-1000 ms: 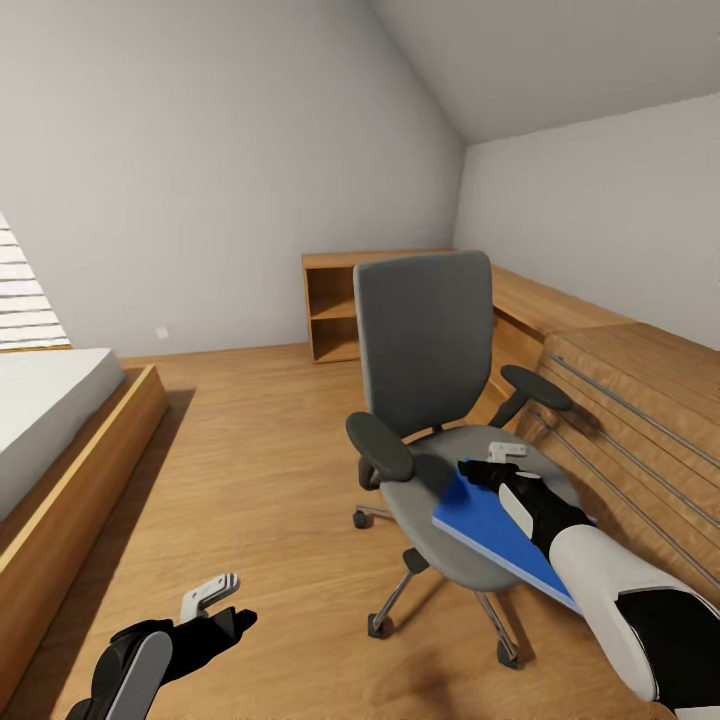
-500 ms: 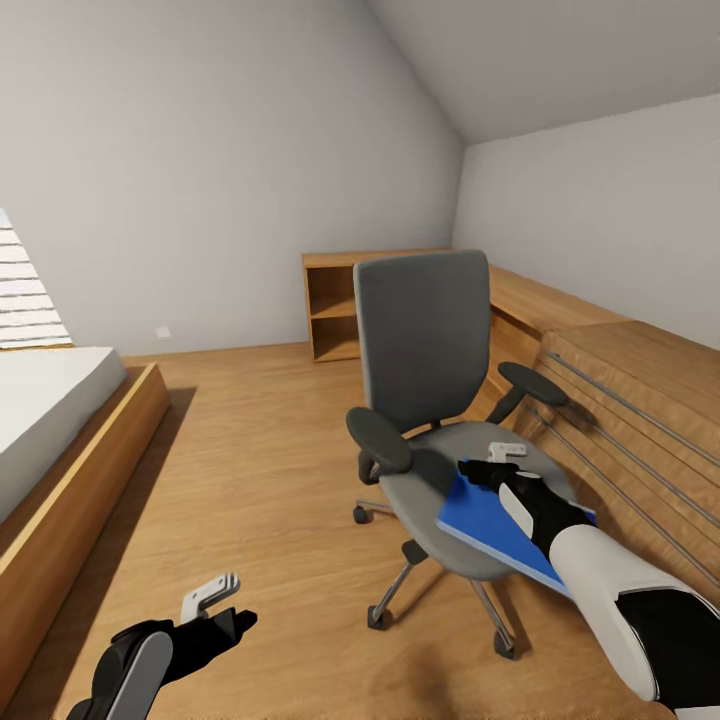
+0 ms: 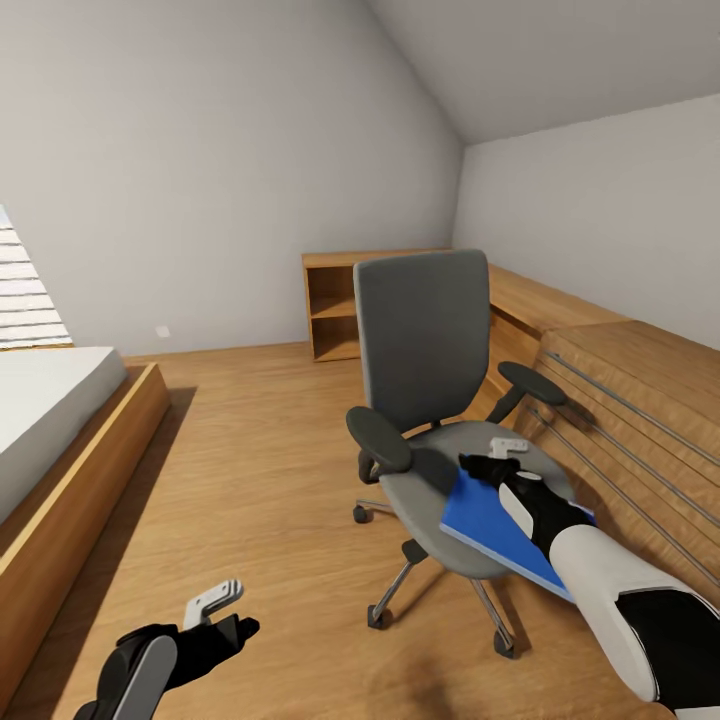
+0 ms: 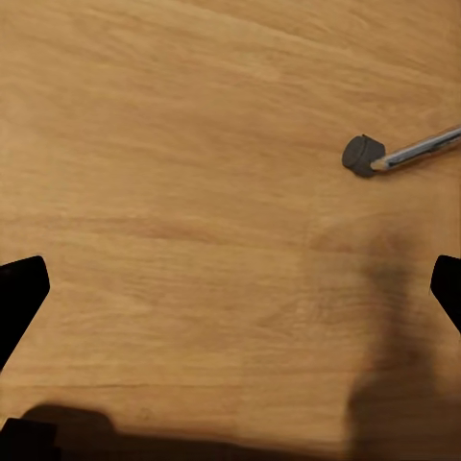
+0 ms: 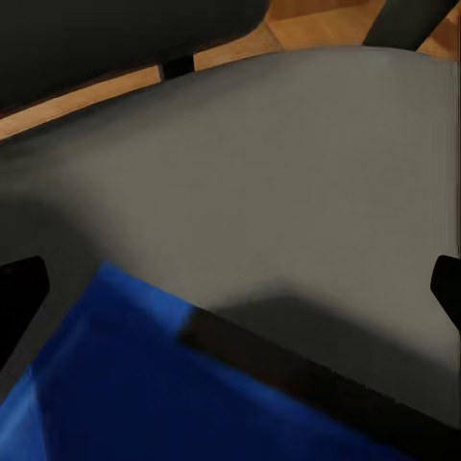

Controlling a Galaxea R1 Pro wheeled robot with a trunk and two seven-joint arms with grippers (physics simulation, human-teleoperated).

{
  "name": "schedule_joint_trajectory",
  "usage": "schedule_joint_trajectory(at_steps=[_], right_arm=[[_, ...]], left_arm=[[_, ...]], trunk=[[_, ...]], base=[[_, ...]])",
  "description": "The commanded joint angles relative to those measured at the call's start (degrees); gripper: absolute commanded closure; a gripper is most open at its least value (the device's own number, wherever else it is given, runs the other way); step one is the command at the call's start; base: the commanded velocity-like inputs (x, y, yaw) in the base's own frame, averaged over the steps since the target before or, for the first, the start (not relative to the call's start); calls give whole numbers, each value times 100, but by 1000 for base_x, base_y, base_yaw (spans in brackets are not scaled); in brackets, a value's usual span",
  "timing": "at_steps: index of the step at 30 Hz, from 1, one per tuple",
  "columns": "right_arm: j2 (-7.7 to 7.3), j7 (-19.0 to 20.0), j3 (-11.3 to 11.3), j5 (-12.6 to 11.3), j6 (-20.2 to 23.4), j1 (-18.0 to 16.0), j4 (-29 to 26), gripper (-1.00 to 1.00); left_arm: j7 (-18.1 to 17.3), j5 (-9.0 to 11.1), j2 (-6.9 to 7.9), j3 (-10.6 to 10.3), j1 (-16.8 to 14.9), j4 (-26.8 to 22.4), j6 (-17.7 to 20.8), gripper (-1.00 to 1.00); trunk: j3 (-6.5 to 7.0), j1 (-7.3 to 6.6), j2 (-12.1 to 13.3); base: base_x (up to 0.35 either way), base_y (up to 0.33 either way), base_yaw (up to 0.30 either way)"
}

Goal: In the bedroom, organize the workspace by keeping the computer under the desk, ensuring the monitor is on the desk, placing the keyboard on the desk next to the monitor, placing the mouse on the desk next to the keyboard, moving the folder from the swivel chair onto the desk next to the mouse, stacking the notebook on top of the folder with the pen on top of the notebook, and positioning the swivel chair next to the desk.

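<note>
While resting on the grey seat of the swivel chair (image 3: 430, 400), the folder (image 3: 490, 525) lies tilted, its front edge jutting past the seat rim.
Right gripper (image 3: 493, 462) sits over the folder's far corner; its wrist view shows both fingertips spread wide, blue cover (image 5: 144, 384) and seat (image 5: 288, 173) between them, clamping nothing. Left gripper (image 3: 215, 610) hangs low over the wood floor (image 4: 192, 144), fingers apart, empty; a chair castor (image 4: 361, 155) lies ahead. Bed (image 3: 50, 420) at left, low shelf unit (image 3: 335, 300) behind the chair.
</note>
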Motion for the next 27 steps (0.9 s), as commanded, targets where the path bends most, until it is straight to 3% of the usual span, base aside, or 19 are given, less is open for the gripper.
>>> schedule_joint_trajectory(at_steps=[1, 27], right_arm=[[-6, -1, 39, -62, -57, -1, -8, -100], [-5, -2, 39, -85, -677, 34, -58, -100]], left_arm=[[52, 60, 1, -10, -3, 20, 15, -100], [69, 60, 3, -112, -3, 100, 13, -100]], trunk=[[-5, -1, -2], [-5, -1, -2]], base=[[0, 0, 0], [0, 0, 0]])
